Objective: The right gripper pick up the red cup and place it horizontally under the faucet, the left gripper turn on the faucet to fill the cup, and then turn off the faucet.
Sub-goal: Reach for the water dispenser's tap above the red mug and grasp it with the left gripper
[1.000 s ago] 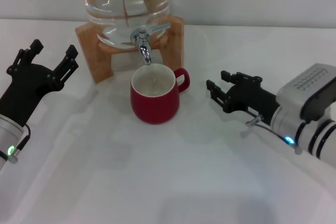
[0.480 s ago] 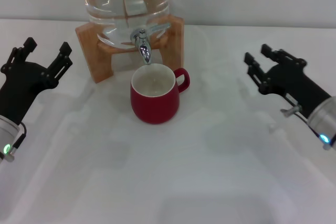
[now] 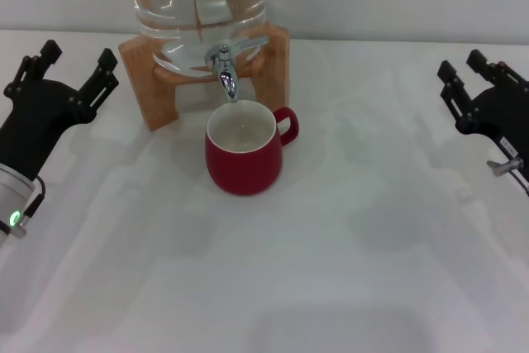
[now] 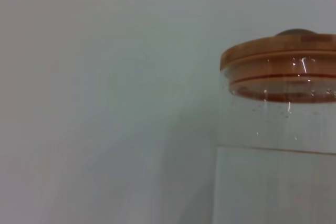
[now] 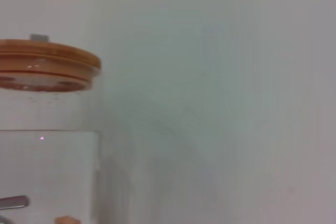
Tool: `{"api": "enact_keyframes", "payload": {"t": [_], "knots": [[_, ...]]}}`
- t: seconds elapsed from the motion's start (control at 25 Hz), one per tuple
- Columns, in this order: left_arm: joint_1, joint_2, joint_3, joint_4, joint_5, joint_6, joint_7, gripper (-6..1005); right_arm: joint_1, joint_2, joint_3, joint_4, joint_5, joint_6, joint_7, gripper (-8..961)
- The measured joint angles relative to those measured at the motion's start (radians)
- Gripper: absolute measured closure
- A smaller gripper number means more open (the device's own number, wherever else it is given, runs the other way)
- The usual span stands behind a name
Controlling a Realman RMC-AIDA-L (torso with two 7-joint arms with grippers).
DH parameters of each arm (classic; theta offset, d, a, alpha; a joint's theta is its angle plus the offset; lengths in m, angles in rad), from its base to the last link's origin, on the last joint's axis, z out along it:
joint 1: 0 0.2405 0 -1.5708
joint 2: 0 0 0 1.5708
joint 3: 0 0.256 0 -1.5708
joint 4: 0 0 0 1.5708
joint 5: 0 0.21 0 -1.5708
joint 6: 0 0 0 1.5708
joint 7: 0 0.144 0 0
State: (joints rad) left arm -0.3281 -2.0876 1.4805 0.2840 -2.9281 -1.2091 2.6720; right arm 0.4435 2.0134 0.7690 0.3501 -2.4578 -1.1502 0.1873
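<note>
1. The red cup (image 3: pixel 244 157) is standing upright on the white table (image 3: pixel 331 270), its white inside facing up and its loop handle pointing toward my right side.
2. The faucet (image 3: pixel 225 72) is hanging directly above the cup's mouth, its chrome spout pointing down just over the far rim; I cannot tell whether spout and rim are touching.
3. The faucet is sitting on the clear water jar (image 3: pixel 197 6), which is resting in a wooden stand (image 3: pixel 153 80) behind the cup.
4. My right gripper (image 3: pixel 473 88) is hovering at the right edge of the head view, well apart from the cup and touching nothing, with bare table lying between us.
5. Its black prongs are standing spread apart and gripping nothing.
6. My left gripper (image 3: pixel 73 70) is hovering on the left side, beside the wooden stand's left leg, apart from both the faucet and the cup.
7. Its prongs are likewise standing spread, pinching nothing, and the green light is glowing lower on that arm.
8. My left wrist view is showing only the jar's upper part with its wooden lid (image 4: pixel 281 59) against a pale wall.
9. My right wrist view is showing the same lid and jar top.
</note>
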Motion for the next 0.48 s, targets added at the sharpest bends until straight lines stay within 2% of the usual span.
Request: {"api": "enact_keyframes", "payload": {"t": [0.48], "knots": [[-0.03,0.002,0.005,0.009,0.004,-0.017,-0.007,120,0.013,0.002,0.022,-0.027,0.002,0.044,0.008,527]]}}
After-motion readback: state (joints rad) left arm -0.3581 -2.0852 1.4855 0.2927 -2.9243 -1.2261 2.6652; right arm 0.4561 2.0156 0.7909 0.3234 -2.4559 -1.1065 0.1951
